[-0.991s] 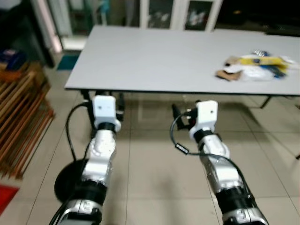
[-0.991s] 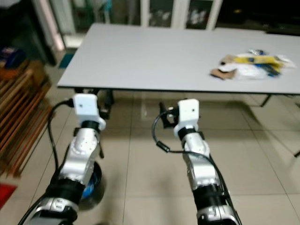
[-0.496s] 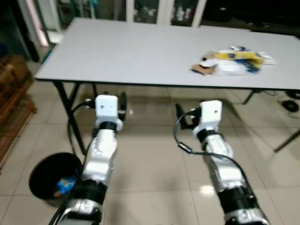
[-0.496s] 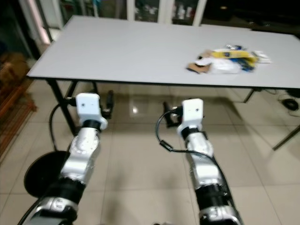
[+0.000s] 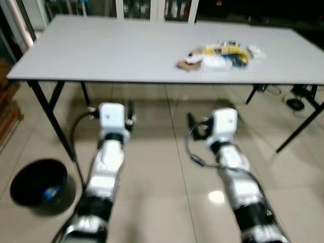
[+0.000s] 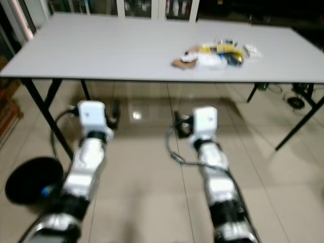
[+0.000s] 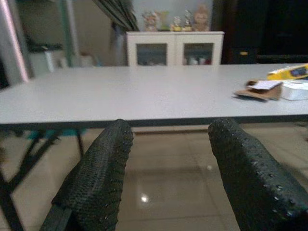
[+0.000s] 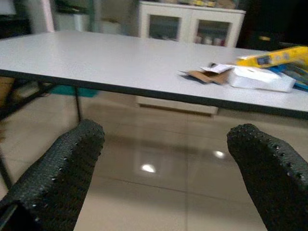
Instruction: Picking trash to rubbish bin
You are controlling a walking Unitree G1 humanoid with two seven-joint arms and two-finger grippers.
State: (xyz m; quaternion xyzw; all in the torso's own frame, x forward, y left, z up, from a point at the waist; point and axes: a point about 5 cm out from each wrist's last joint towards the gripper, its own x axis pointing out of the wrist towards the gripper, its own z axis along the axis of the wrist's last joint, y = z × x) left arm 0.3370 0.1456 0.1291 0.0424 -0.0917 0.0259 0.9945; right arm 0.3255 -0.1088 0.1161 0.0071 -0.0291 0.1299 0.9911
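A heap of trash [image 5: 218, 55] lies on the far right part of a long grey table [image 5: 101, 55]: a yellow packet, white paper and brown cardboard. The same trash [image 8: 250, 72] is seen across the tabletop in the right wrist view, and at the edge in the left wrist view [image 7: 279, 84]. A black rubbish bin [image 5: 39, 185] stands on the floor at my left, beside the table leg. Both arms reach forward short of the table's front edge. My left gripper [image 7: 168, 173] is open and empty. My right gripper [image 8: 168, 168] is open and empty too.
Black table legs [image 5: 50, 121] stand at left, with more legs [image 5: 298, 129] at right. A white cabinet [image 7: 175, 48] with glass doors stands behind the table. The tiled floor [image 5: 167, 177] is glossy and reflects lights.
The camera has swung right and pulled back: the table and trash have shifted left in the picture, and the bin has come more fully into sight at lower left. Both grippers stay open.
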